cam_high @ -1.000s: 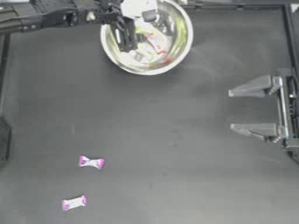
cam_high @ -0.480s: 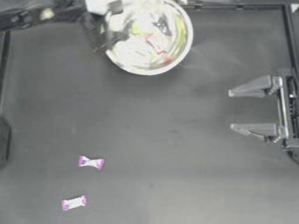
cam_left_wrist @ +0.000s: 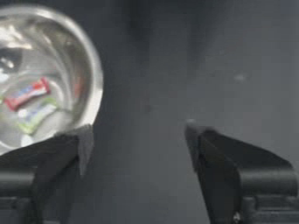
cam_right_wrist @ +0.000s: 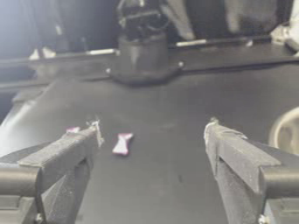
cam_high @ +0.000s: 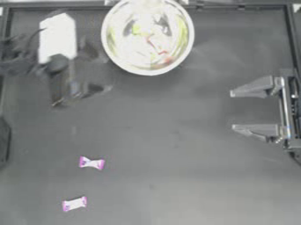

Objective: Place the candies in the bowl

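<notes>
dark table (cam_high: 176, 176) | bowl (cam_high: 147, 37) | two pink-purple candies (cam_high: 92, 163)

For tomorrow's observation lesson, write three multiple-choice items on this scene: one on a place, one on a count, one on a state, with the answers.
1. Where is the bowl?
A. at the table's top edge
B. beside the right gripper
C. bottom left corner

2. How many pink-purple candies lie on the table outside the bowl?
A. none
B. two
C. four

3. How do the left gripper jaws stand?
A. open, holding nothing
B. shut on a candy
C. shut on the bowl rim

Answers: 1 A, the top view shows it there. 2 B, one candy and another lie at lower left. 3 A, bare table shows between the jaws in the left wrist view.
</notes>
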Controlling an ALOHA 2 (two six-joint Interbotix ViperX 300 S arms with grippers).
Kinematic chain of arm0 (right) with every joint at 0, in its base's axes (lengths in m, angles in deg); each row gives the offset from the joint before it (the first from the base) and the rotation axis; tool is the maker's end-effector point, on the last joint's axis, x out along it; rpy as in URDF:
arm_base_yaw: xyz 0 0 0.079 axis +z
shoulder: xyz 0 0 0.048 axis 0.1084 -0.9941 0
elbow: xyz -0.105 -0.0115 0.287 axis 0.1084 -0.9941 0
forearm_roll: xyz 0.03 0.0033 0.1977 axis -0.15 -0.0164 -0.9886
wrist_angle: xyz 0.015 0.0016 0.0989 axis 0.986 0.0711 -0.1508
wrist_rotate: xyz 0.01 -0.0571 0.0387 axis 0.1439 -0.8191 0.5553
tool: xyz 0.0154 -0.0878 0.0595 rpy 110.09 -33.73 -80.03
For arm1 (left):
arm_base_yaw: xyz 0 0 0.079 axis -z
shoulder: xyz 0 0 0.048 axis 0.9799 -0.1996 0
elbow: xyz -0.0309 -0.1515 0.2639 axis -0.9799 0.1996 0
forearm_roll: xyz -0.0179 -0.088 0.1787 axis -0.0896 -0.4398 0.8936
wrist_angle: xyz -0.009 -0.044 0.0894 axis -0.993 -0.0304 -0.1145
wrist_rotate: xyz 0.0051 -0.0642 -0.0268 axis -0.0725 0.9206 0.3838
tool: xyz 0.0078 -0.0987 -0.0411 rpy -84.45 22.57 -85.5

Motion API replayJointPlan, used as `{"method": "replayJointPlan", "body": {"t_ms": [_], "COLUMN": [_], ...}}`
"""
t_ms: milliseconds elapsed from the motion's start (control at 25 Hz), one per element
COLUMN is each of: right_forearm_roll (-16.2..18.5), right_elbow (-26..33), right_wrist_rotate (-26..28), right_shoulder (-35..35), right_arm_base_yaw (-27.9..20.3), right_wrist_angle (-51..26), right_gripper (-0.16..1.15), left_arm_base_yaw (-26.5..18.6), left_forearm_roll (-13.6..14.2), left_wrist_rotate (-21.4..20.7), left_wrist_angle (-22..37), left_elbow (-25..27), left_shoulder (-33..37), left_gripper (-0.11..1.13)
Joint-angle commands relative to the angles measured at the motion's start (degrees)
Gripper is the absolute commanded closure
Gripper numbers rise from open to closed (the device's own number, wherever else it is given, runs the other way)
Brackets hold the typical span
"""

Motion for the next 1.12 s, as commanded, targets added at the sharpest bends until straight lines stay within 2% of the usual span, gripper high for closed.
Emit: {"method": "replayJointPlan", "body": {"t_ms": [40,240,360,640,840,1040,1120], "right_forearm_roll": [-0.18,-0.62,-0.62,-0.7,-0.62,-0.7,-1.05], "right_elbow": [1.23,1.41,1.67,1.93,1.93,1.93,1.93], "right_wrist_rotate": [-0.09,-0.09,-0.09,-0.09,-0.09,0.0,-0.09], "right_shoulder": [-0.44,-1.32,-2.2,-3.96,-4.39,-4.57,-4.57], "right_arm_base_yaw": [0.0,0.09,0.0,0.09,0.0,0.0,0.09], "right_wrist_angle": [0.44,0.35,0.53,1.05,1.49,1.58,1.67], "right_gripper": [-0.02,-0.02,-0.02,-0.02,-0.02,-0.02,-0.02], "left_arm_base_yaw": [3.16,5.1,6.24,7.29,7.29,7.82,9.32], "left_forearm_roll": [-1.32,-4.04,-4.48,-7.03,-7.21,-6.77,-5.63], "left_wrist_rotate": [0.26,0.18,0.18,0.35,1.14,3.43,3.52], "left_wrist_angle": [-1.85,-2.11,-1.67,2.02,5.27,6.5,6.5], "left_elbow": [4.13,9.05,11.07,12.57,12.74,13.1,12.83], "left_shoulder": [6.94,11.25,12.39,12.66,11.43,6.5,3.78], "left_gripper": [0.07,0.08,0.08,0.08,0.08,0.05,0.05]}}
